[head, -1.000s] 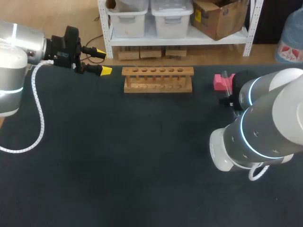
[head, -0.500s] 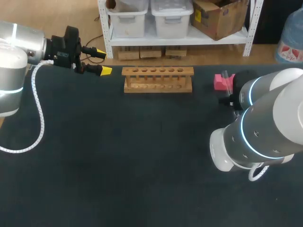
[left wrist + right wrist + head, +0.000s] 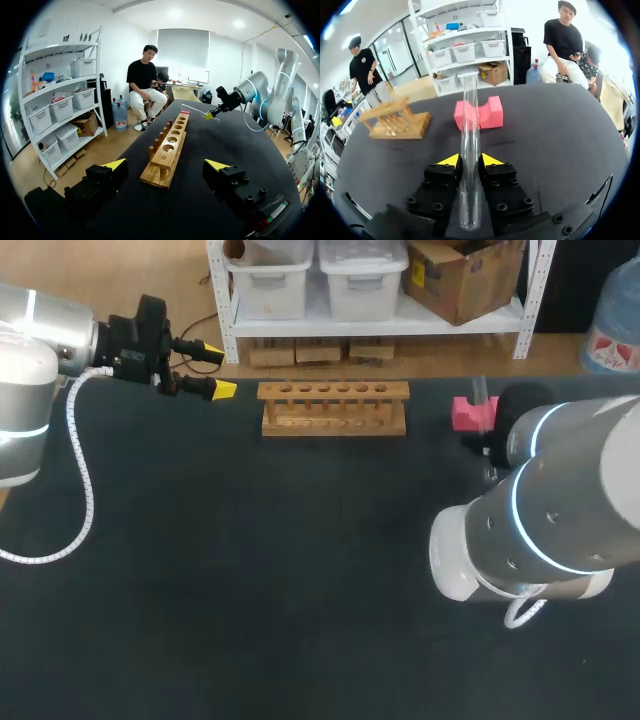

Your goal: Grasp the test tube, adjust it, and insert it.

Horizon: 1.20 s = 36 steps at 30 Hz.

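A clear test tube (image 3: pixel 468 150) lies lengthwise between the yellow-tipped fingers of my right gripper (image 3: pixel 469 161), which is shut on it. Its far end reaches over a pink foam block (image 3: pixel 479 114). In the head view the tube (image 3: pixel 481 402) shows as a thin line beside the pink block (image 3: pixel 463 413), and my right arm hides the fingers. The wooden tube rack (image 3: pixel 333 407) stands at the table's back middle, its holes empty. My left gripper (image 3: pixel 218 370) hangs open left of the rack, holding nothing. From the left wrist the rack (image 3: pixel 169 146) lies ahead of the open left gripper (image 3: pixel 166 165).
My right arm's bulky body (image 3: pixel 540 530) covers the table's right side. A white coiled cable (image 3: pixel 80 480) hangs from my left arm over the left edge. The dark table (image 3: pixel 250 570) stretches in front of the rack.
My right arm has shifted slightly left, and the tube in its gripper has risen a little beside the pink block. The left arm has stayed where it was.
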Available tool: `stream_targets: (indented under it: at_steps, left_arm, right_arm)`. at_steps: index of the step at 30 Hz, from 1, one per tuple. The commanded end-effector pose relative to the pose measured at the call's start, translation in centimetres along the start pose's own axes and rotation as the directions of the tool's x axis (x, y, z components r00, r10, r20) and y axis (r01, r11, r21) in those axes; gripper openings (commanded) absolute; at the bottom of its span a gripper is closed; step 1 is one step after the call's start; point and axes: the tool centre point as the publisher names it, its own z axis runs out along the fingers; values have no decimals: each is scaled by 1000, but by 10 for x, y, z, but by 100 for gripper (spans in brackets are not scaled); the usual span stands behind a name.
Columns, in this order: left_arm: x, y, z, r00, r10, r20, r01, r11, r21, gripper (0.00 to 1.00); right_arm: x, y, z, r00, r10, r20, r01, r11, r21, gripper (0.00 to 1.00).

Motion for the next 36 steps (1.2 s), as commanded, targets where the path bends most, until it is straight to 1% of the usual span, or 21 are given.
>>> stream_targets:
  at_steps: [1,9,14,19,24,29,36]
  left_arm:
    - [0,1,0,1000,0,0,0,1000,1,100]
    - [0,1,0,1000,0,0,0,1000,1,100]
    - [0,1,0,1000,0,0,0,1000,1,100]
    - [0,1,0,1000,0,0,0,1000,1,100]
    - [0,1,0,1000,0,0,0,1000,1,100]
    - [0,1,0,1000,0,0,0,1000,1,100]
    - [0,1,0,1000,0,0,0,1000,1,100]
  right_arm:
    - [-6,7,-29,1000,-11,-3,11,1000,-26,0]
    - [-22,25,-55,998,-68,13,69,996,-57,0]
    - [-31,41,-62,996,-90,25,92,992,-83,0]
    - [-37,64,-61,994,-107,30,109,989,-97,0]
    - [-44,92,-59,992,-119,35,122,988,-92,0]
    - [-48,119,-54,994,-94,48,97,992,-81,0]
    - [-46,153,-38,995,-82,49,85,994,-66,0]
